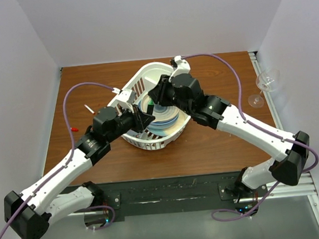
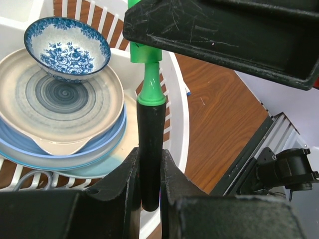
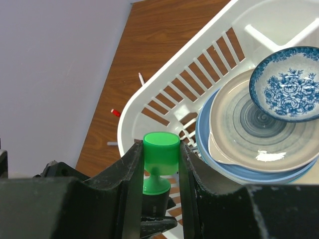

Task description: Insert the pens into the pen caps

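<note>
Your left gripper (image 2: 149, 172) is shut firmly on the barrel of the black marker (image 2: 150, 144), and to its right your right gripper (image 3: 160, 167) pinches the green cap (image 3: 161, 147); they meet above the white basket (image 1: 144, 70) at the centre of the top view. The marker looks light, stiff and smooth, so I think it may slip under pressure: hold the barrel, not the green neck (image 2: 151, 92). At the left lie a thin white pen (image 1: 88, 108) and a red cap (image 1: 75, 129), the plates (image 2: 60, 99) and the blue bowl (image 2: 67, 47) sit just below your work, and the wine glass (image 1: 265, 82) lies far right, well apart.
</note>
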Available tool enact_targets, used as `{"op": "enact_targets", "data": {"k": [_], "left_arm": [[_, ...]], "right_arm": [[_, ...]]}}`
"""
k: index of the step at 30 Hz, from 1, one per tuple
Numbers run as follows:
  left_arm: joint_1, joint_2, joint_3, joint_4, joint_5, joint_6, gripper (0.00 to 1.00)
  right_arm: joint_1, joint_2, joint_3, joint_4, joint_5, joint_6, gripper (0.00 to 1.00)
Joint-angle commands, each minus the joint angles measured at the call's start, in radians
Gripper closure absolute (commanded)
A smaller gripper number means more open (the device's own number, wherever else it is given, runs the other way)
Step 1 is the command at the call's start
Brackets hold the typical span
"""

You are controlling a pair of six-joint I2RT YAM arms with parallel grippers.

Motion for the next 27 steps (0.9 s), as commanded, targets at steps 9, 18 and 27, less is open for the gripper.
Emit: {"op": "enact_targets", "data": {"k": [9, 18, 27], "left_arm": [[-0.005, -0.008, 0.016, 0.131, -0.072, -0.035, 1.00], [-0.003, -0.018, 0.023, 0.147, -0.090, -0.034, 1.00], [-0.005, -0.088, 0.029, 0.162, -0.001, -0.021, 1.00]], "right_arm": [[0.147, -0.040, -0.122, -0.016, 0.137, 0.115, 1.00], [0.175, -0.088, -0.160, 0.018, 0.050, 0.130, 1.00], [0.178, -0.189, -0.182, 0.032, 0.010, 0.104, 0.58]]}}
